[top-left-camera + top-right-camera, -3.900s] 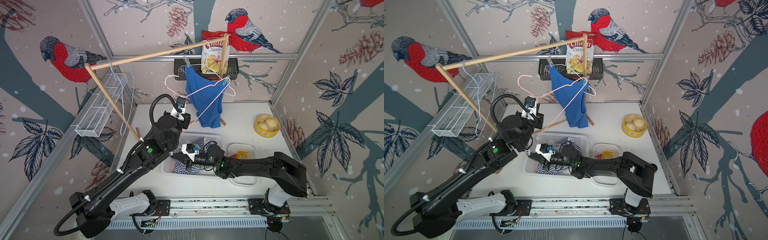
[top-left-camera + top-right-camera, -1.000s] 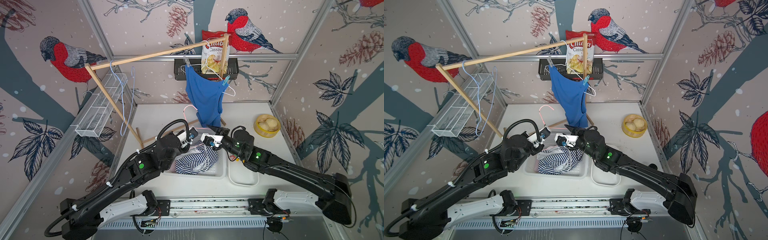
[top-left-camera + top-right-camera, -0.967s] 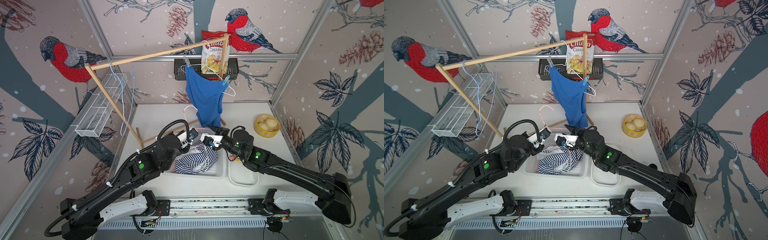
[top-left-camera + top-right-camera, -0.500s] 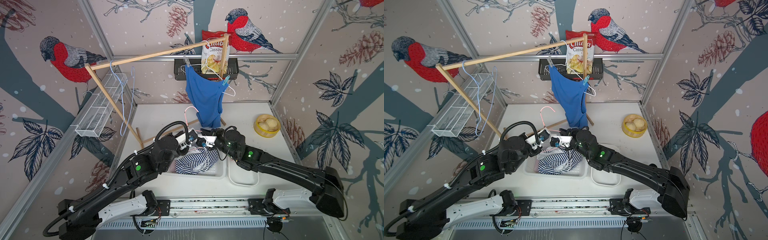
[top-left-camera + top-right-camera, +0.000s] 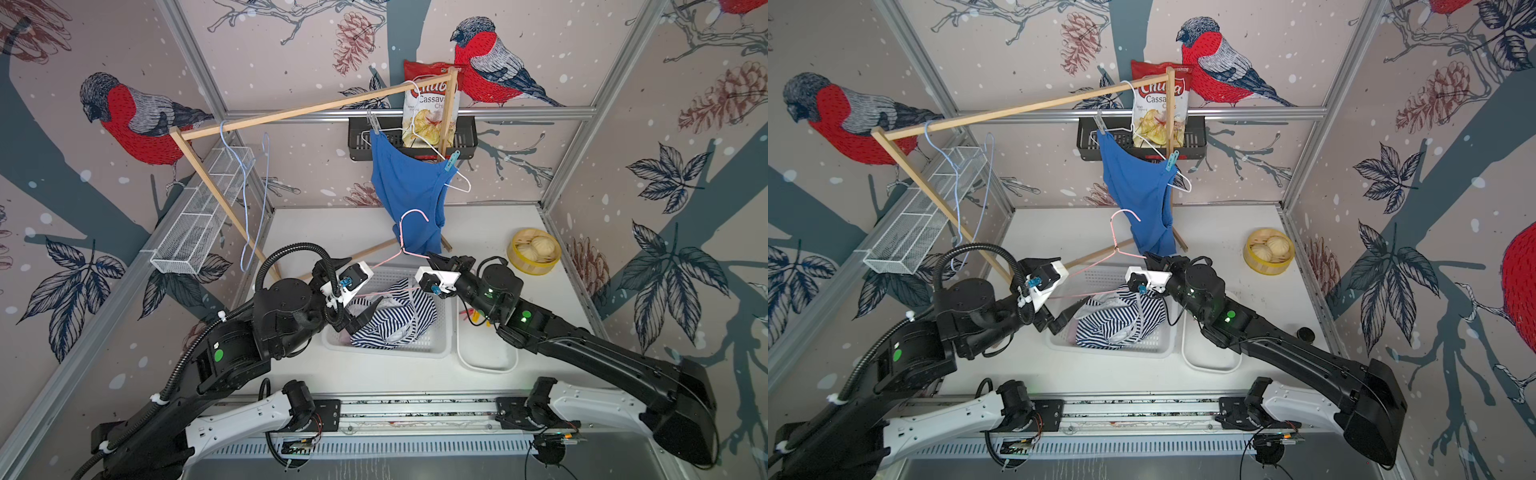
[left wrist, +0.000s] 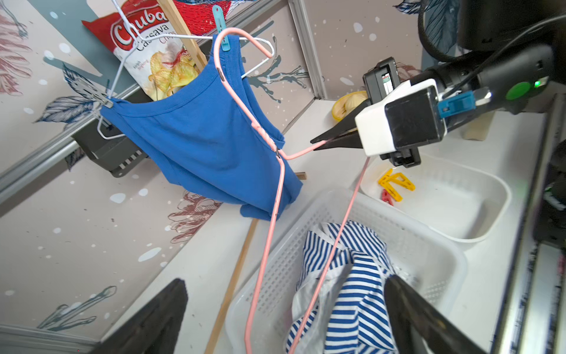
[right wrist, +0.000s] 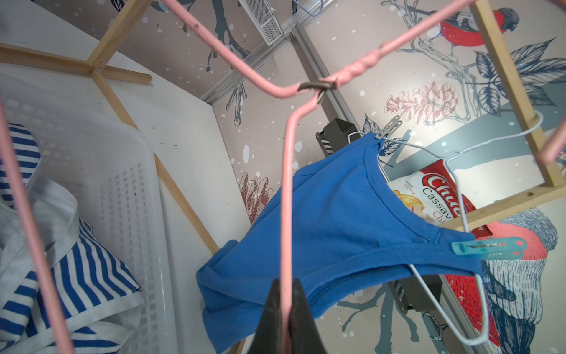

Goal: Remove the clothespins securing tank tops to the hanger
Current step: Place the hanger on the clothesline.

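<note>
Overhead, the teal clothespin stands handles-up on the blue top.

"Chuba Cassava Chi…" on the red-and-white snack bag

A wooden rack is stood on the white counter, with its crossbar slanted up toward the back wall. A red bag of cassava chips is seen at that wall, its lower end at a black wall basket. A white wire mesh basket is fixed along the left wall. A yellow steamer holding pale buns is set near the far right corner. A white slotted basket and a white tray are placed just beside each other. Bullfinches are printed on the wallpaper.
</note>
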